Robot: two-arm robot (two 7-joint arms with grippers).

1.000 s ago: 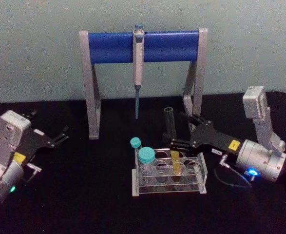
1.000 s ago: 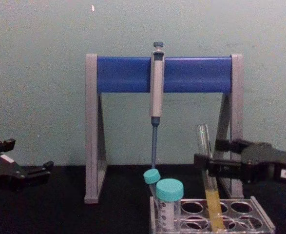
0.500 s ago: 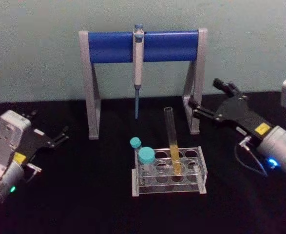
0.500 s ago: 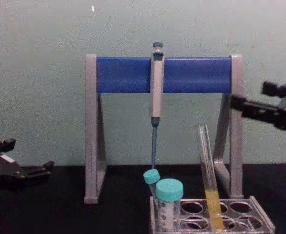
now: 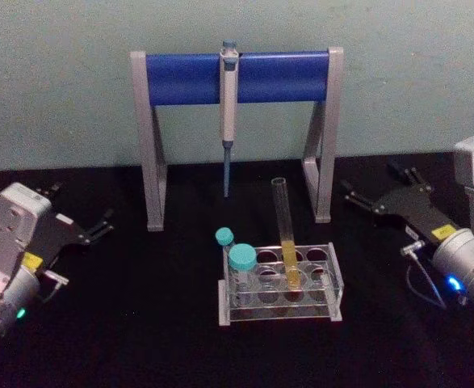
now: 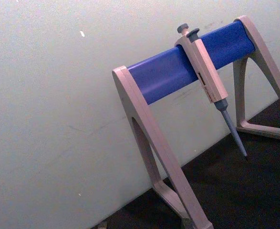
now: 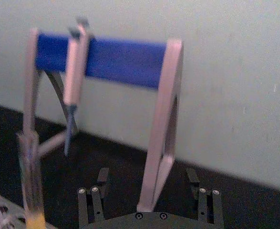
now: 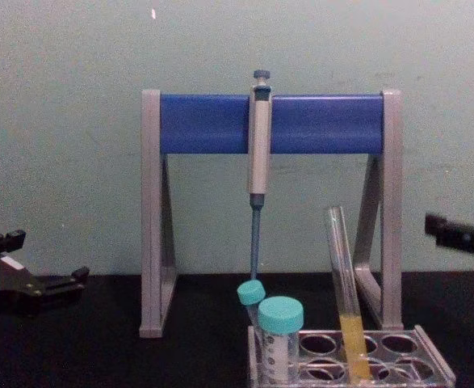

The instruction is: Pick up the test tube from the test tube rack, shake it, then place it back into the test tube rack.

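The test tube (image 5: pixel 284 230) stands free in the clear test tube rack (image 5: pixel 334 284), leaning slightly, with yellow-orange liquid in its lower part. From the chest, the test tube (image 8: pixel 343 283) rises out of the back row of the test tube rack (image 8: pixel 434 365). My right gripper (image 5: pixel 374 184) hovers open to the right of the rack, well apart from the tube, with nothing between its fingers. It enters the chest view as the right gripper (image 8: pixel 471 222) at the right edge. In the right wrist view the right gripper (image 7: pixel 149 188) stands open, with the test tube (image 7: pixel 30 181) off to one side. My left gripper (image 5: pixel 83 206) rests open at the far left.
A grey-and-blue pipette stand (image 5: pixel 180 78) stands behind the rack with a pipette (image 5: pixel 228 105) hanging from its bar. Two teal-capped tubes (image 5: pixel 241 259) sit in the rack's left end. The stand's right leg (image 5: pixel 324 170) lies behind the rack, to the left of my right gripper.
My right gripper has drawn back to the right, first rising and then dropping lower. The tube stays in the rack. The left arm has not moved.
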